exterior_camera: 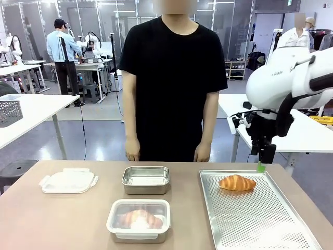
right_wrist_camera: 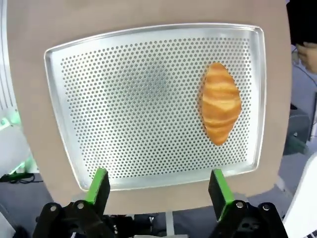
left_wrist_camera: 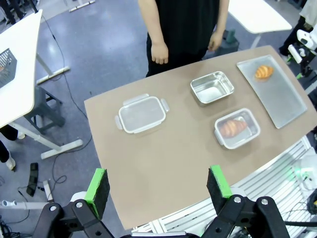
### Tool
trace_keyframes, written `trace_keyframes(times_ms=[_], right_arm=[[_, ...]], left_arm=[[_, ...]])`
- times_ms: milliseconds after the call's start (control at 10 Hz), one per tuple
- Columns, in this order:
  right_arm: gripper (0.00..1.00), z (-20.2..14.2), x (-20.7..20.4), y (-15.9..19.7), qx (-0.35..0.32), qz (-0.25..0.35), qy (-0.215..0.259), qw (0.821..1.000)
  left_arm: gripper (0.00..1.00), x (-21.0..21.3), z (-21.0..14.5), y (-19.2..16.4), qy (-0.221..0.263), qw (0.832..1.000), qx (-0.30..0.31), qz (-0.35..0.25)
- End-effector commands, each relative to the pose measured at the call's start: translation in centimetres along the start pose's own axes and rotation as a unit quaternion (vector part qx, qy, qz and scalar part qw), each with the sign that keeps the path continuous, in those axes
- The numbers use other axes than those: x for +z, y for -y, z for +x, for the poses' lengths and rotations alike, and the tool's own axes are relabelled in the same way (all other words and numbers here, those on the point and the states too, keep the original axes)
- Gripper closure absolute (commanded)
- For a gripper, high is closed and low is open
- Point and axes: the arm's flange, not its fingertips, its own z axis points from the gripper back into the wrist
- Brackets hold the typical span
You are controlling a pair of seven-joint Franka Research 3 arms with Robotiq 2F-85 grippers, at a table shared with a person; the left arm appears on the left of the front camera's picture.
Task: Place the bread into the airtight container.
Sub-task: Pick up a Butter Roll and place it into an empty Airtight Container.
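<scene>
On the brown surface [exterior_camera: 52, 219]: perforated tray [exterior_camera: 250, 224] at right, carrying the bread [exterior_camera: 237, 182], a croissant, near its far edge. Lidded container [exterior_camera: 112, 221] at near centre, second croissant inside. Open steel container [exterior_camera: 145, 188] behind it, empty. Loose lid [exterior_camera: 68, 182] at left. Lettering on right arm [exterior_camera: 276, 78] too small to read. Right gripper [exterior_camera: 260, 166] spread apart, hovering over the tray's far right corner, bread just left and below. Left gripper [left_wrist_camera: 158, 191] apart, high above the surface.

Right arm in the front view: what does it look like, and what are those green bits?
The right arm is rounded white shells with a black joint, thin black cables and grey lettering. The right gripper is black, with two straight fingers tipped in green pads; the left gripper looks the same.
</scene>
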Motion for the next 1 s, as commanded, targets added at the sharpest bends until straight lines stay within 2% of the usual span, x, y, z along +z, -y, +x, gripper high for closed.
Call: trace_keyframes(times_ms=[0, 600, 800, 900], right_arm=[[0.00, -0.3, 0.7, -0.3, -0.001, -0.007, 0.005, 1.000], [0.00, -0.2, 0.7, -0.1, -0.003, -0.007, -0.001, 1.000], [0.00, 1.1, -2.4, 1.7, 0.044, 0.031, 0.001, 0.999], [0.00, 1.5, -3.1, 1.9, 0.060, 0.022, 0.003, 0.998]], left_arm=[[0.00, 0.1, 0.2, 0.1, 0.000, 1.000, -0.001, 0.001], [0.00, 0.1, 0.2, 0.1, 0.000, 1.000, -0.001, 0.001], [0.00, 0.1, 0.2, 0.1, 0.000, 1.000, -0.001, 0.001], [0.00, 0.1, 0.2, 0.1, 0.000, 1.000, -0.001, 0.001]])
